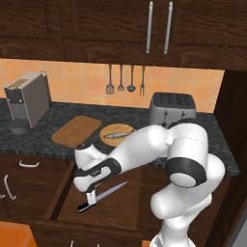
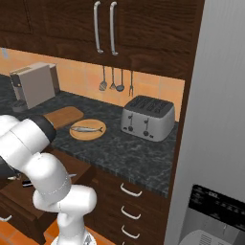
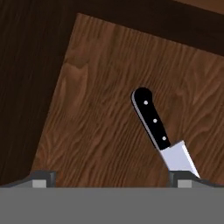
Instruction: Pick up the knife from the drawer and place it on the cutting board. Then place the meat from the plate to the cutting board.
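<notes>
- Surface (image 1: 58,140) of dark speckled stone carries the cutting board (image 1: 76,130), with the plate (image 1: 118,134) just beside it on the right and the meat (image 1: 117,135), a slender silvery fish, lying across the plate.
- Below it we see the drawer (image 1: 67,205) pulled open, its lighter wooden floor bare around the blade.
- Our gripper (image 1: 89,198) hangs low over that floor, and the jaws stand spread, one tip at each lower corner of the hand view.
- The knife (image 3: 162,133) lies flat on the drawer floor, black handle pointing away from the hand, blade running toward the right fingertip (image 3: 181,178); whether they touch we cannot tell.
- We judge the knife light and stiff, the polished blade slippery and thin, so the riveted handle is the better place to pinch, across its width near the middle.
- As it sits off to one side, we would centre the jaws over the handle first.
</notes>
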